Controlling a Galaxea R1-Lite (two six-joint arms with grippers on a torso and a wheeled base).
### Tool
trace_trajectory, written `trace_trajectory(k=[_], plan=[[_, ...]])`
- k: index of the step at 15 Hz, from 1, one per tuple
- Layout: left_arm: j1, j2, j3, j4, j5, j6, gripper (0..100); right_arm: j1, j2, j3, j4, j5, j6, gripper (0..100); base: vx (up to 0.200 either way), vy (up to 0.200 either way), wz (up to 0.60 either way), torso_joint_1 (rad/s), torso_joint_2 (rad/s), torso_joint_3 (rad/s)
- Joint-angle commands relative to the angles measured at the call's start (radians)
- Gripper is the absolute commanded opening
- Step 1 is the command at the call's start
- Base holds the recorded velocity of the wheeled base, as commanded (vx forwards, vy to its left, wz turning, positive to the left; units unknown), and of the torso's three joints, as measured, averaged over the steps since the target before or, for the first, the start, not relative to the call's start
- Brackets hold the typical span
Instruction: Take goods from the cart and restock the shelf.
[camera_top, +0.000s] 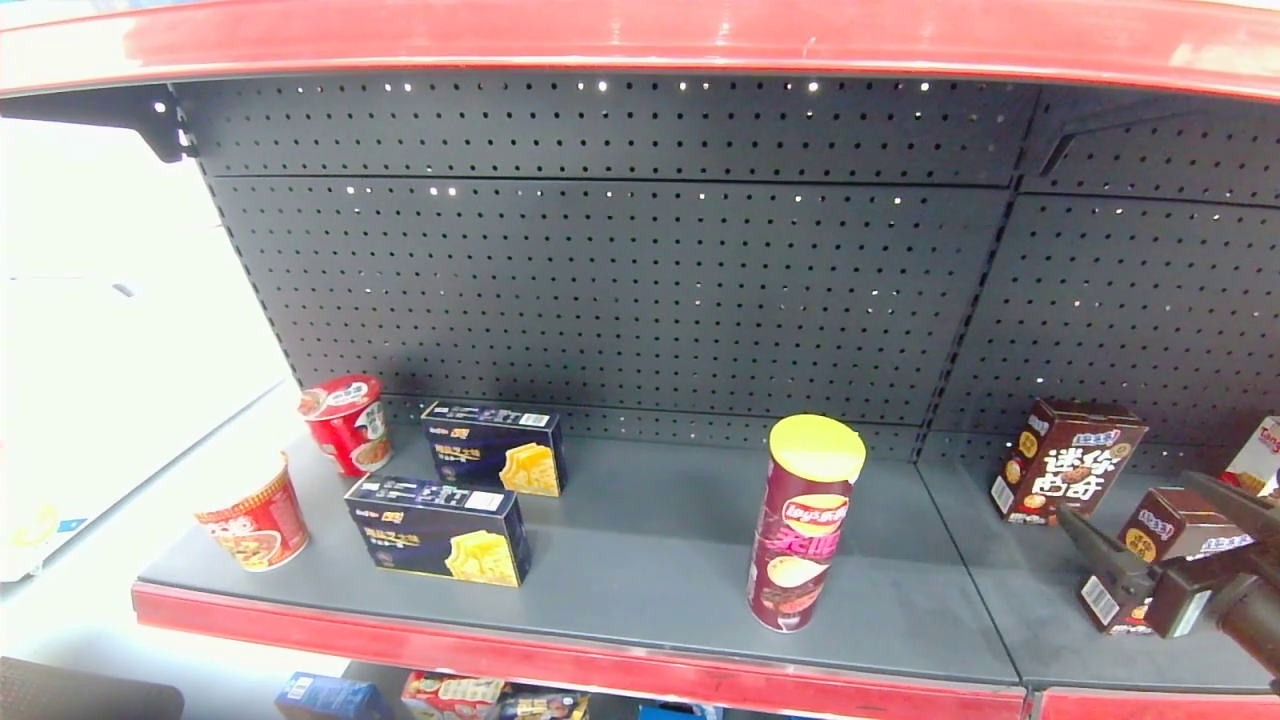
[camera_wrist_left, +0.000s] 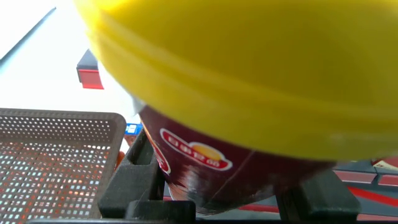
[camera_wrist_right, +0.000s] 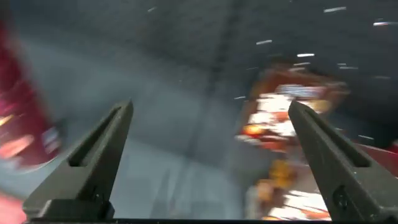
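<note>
We see the held chip can (camera_wrist_left: 249, 93) in the left wrist view with its long axis toward the camera, yellow lid nearest and base cut off. The left gripper (camera_wrist_left: 221, 193) is clamped on its sides, beside the cart's mesh basket (camera_wrist_left: 56, 155). The head view shows a second can (camera_top: 805, 525) upright on the shelf (camera_top: 650, 560), and at its 3 o'clock the right gripper (camera_top: 1128, 500) is spread wide and empty, near brown boxes (camera_top: 1065, 460) that are blurred in its wrist view.

Maroon chip can (camera_wrist_left: 211, 177), yellow lid (camera_wrist_left: 249, 68)

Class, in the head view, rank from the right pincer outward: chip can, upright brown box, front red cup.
1. Upright brown box, beside right pincer.
2. Chip can, mid-shelf.
3. Front red cup, far left.
</note>
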Motion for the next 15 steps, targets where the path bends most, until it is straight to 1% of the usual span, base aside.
trace_trajectory(k=[1,2,3,4,5,7,9,10,12,13,14,15], plan=[[-0.002,0.001,-0.004,0.000,-0.001,-0.001,0,-0.108,-0.142,0.003,0.055,-0.023,0.002,100,0.000,0.000,0.00,0.000,0.00,0.000],[0.000,0.003,-0.004,-0.001,-0.011,-0.015,0,-0.119,-0.242,0.003,0.147,-0.041,0.001,100,0.000,0.000,0.00,0.000,0.00,0.000],[0.000,0.003,-0.004,-0.001,-0.011,-0.015,0,-0.119,-0.242,0.003,0.147,-0.041,0.001,100,0.000,0.000,0.00,0.000,0.00,0.000],[0.000,0.003,-0.005,-0.003,-0.011,-0.018,0,-0.113,-0.426,0.002,0.356,-0.101,0.001,100,0.000,0.000,0.00,0.000,0.00,0.000],[0.000,0.004,-0.010,-0.004,-0.011,-0.020,0,-0.111,-0.507,0.002,0.437,-0.103,0.001,100,0.000,0.000,0.00,0.000,0.00,0.000],[0.001,0.003,-0.019,-0.001,-0.011,-0.020,0,-0.151,-0.745,-0.006,0.715,-0.104,0.007,100,0.000,0.000,0.00,0.000,0.00,0.000],[0.001,0.003,-0.024,-0.001,-0.011,-0.021,0,-0.199,-0.906,-0.018,0.916,-0.106,0.055,100,0.000,0.000,0.00,0.000,0.00,0.000],[0.001,0.003,-0.025,-0.001,-0.011,-0.021,0,-0.215,-0.975,-0.014,1.003,-0.109,0.078,100,0.000,0.000,0.00,0.000,0.00,0.000],[0.001,0.003,-0.025,0.000,-0.011,-0.021,0,-0.237,-1.073,0.003,1.115,-0.113,0.088,100,0.000,0.000,0.00,0.000,0.00,0.000],[0.001,0.003,-0.025,0.000,-0.011,-0.021,0,-0.255,-1.177,0.003,1.243,-0.113,0.091,100,0.000,0.000,0.00,0.000,0.00,0.000],[0.001,0.003,-0.027,0.000,-0.011,-0.021,0,-0.263,-1.220,0.000,1.286,-0.113,0.105,100,0.000,0.000,0.00,0.000,0.00,0.000],[0.001,0.003,-0.030,-0.001,-0.011,-0.021,0,-0.289,-1.236,-0.008,1.307,-0.117,0.139,100,0.000,0.000,0.00,0.000,0.00,0.000]])
